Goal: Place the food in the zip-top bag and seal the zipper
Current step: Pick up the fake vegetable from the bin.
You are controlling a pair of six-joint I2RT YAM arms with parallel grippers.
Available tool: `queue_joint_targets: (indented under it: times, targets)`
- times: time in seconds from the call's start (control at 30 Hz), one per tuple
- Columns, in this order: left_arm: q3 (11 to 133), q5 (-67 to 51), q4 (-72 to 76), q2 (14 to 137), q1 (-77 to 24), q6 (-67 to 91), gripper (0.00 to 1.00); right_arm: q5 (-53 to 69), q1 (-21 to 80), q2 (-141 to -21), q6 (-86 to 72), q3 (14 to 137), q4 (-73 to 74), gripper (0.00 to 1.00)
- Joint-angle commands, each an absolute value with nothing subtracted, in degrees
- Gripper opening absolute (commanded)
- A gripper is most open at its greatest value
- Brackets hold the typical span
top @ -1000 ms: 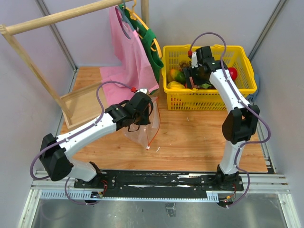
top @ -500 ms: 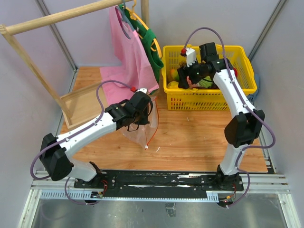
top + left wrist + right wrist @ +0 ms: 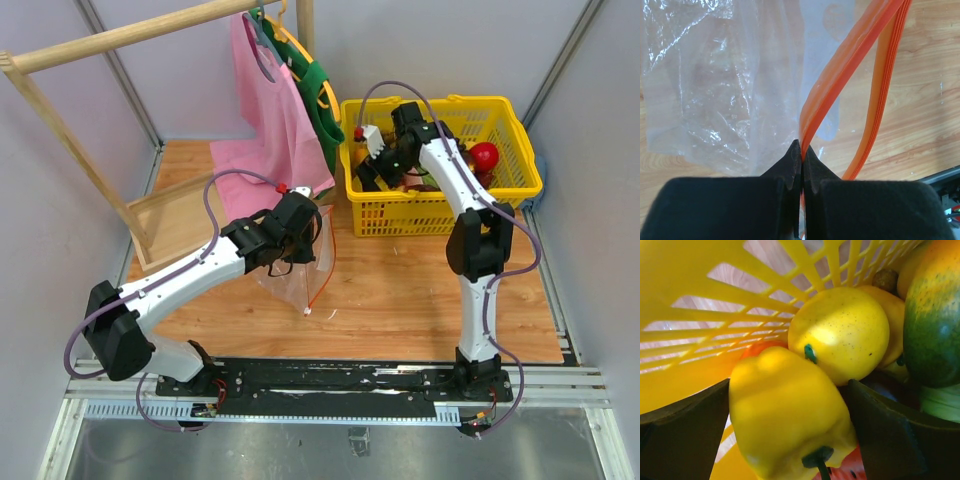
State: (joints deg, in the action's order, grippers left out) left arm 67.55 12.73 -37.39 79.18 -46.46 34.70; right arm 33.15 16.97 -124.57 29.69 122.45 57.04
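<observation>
The clear zip-top bag [image 3: 295,278] hangs crumpled on the wooden table, its mouth held open. My left gripper [image 3: 300,228] is shut on the red-orange zipper [image 3: 327,255]; the left wrist view shows the fingers [image 3: 801,147] pinching one strip of the zipper [image 3: 840,75] above the bag [image 3: 725,85]. The white slider [image 3: 308,311] lies at the strip's low end. My right gripper [image 3: 366,170] is down in the yellow basket [image 3: 440,208], open, its fingers [image 3: 789,385] on either side of the yellow pepper [image 3: 785,410]. A red apple-like fruit [image 3: 484,155] lies further right.
Beside the pepper lie a yellow round fruit [image 3: 840,332], a green-orange fruit [image 3: 932,315] and an orange piece [image 3: 760,347] against the basket wall [image 3: 690,285]. Pink [image 3: 275,110] and green [image 3: 320,100] cloth bags hang from a wooden rack [image 3: 120,35]. A wooden tray [image 3: 175,215] lies at the left.
My right gripper has swung left across the basket and dropped to its left end, around the yellow pepper. The left arm and the bag have not moved.
</observation>
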Motion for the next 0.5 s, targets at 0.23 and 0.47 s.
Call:
queue_joint_targets:
  times: [0.23,0.47]
  targets:
    - [69.15,11.40,-37.00,78.03,-46.05,34.23,0.00,32.04,17.95,-123.60,33.12,122.94,69.41,0.69]
    - [70.00,12.01,-37.55,77.30,-46.05,34.32,0.00,31.12,17.93,-116.09,26.91,119.64,62.91,0.30]
